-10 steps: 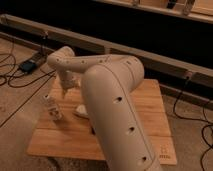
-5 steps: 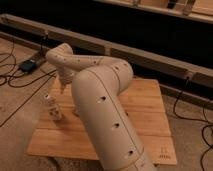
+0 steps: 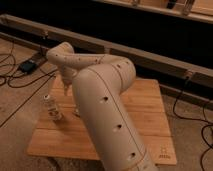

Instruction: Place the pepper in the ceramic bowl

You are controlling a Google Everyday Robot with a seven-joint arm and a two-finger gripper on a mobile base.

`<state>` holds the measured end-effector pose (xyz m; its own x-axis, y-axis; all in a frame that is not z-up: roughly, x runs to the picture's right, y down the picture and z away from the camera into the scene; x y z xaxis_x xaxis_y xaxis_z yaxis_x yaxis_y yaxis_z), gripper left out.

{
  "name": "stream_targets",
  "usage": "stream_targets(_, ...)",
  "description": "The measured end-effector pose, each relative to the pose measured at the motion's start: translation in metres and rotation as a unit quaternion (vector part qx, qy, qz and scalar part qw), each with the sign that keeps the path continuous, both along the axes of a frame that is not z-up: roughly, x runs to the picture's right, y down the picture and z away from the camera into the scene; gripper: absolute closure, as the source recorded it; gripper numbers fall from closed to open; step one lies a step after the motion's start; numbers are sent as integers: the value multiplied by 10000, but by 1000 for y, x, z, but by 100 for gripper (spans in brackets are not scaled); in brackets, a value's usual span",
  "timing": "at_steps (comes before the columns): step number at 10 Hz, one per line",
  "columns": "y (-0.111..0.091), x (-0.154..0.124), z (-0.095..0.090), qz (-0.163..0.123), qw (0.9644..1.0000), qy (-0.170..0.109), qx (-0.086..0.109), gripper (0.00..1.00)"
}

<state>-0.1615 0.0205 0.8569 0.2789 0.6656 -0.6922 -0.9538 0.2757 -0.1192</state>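
My large white arm [image 3: 107, 100] reaches across the wooden table [image 3: 150, 102] and hides much of its middle. The arm bends at the far left and turns down; my gripper [image 3: 67, 91] hangs there above the table's left part. A small white upright container [image 3: 51, 107] stands just left of and below the gripper. A small dark spot [image 3: 76, 111] lies on the table by the arm's edge; I cannot tell what it is. The pepper and the ceramic bowl are out of view, either hidden behind the arm or outside the frame.
A black box [image 3: 27, 65] and cables [image 3: 15, 80] lie on the floor to the left. More cables [image 3: 202, 130] run on the right. A dark wall with a rail [image 3: 150, 55] stands behind the table.
The big arm link is in about the same place, covering about as much of the table. The gripper end has shifted slightly near the white container.
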Motion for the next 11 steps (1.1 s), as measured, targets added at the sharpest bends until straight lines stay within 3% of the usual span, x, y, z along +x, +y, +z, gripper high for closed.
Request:
stream_targets(5, 33, 74, -38, 16, 9994, 16, -341, 26)
stream_targets(7, 40, 84, -54, 90, 9993, -40, -350, 26)
stream_targets(11, 38, 87, -120, 95, 9995, 39, -300, 26)
